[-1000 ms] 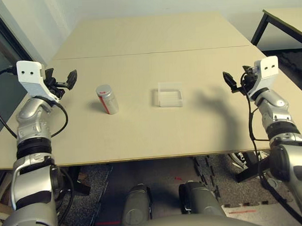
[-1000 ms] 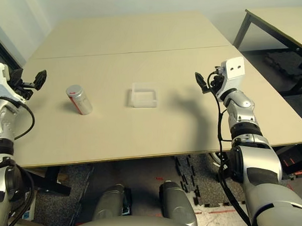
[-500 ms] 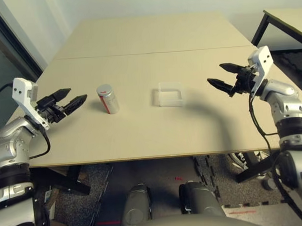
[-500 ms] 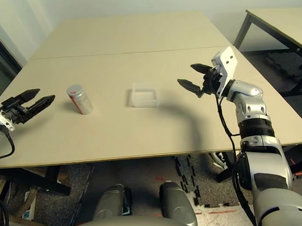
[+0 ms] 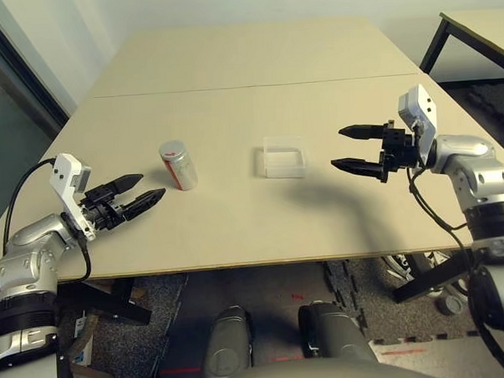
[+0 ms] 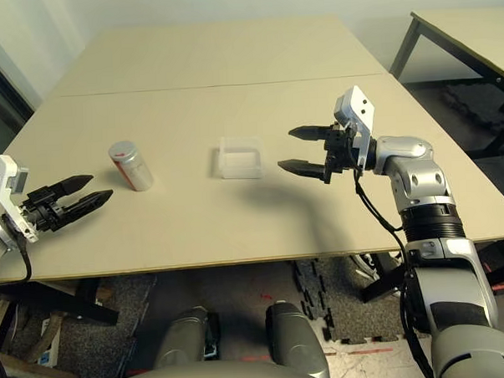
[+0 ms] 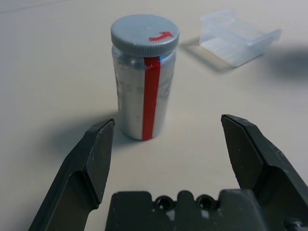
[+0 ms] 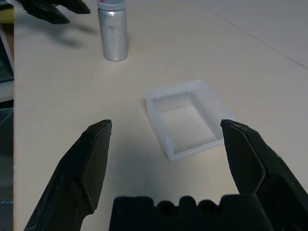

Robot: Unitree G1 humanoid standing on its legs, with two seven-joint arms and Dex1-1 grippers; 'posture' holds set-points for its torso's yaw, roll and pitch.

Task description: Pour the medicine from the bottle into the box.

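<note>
Now the bottle (image 5: 178,165) stands upright on the pale bench (image 5: 247,80), left of centre, its grey screw cap (image 7: 144,33) on and a red stripe (image 7: 150,96) running down the side that faces the left arm. A small red arrow mark sits on top of the cap. To the right of the bottle, well apart from it, the clear plastic box (image 5: 284,157) lies flat on the bench with its open side up, and it looks empty.

The left pincer (image 5: 139,199) hovers low over the near left part of the bench, pointing right and slightly away toward the bottle. Its two black fingers (image 7: 94,154) are spread wide and grip nothing; the bottle stands just ahead of the fingertips, lined up with the gap between them but not touching either one.

The right pincer (image 5: 351,148) hangs above the bench to the right of the box, pointing left toward it. Its fingers (image 8: 91,159) are also spread wide and empty, with the box lying ahead of the tips and clear of them. In the right wrist view the bottle (image 8: 113,32) appears beyond the box, with the dark tips of the left pincer (image 8: 53,9) just past it.

A seam runs across the bench on the far side of both things. A second table (image 5: 479,28) with black legs stands off to the far right.
</note>
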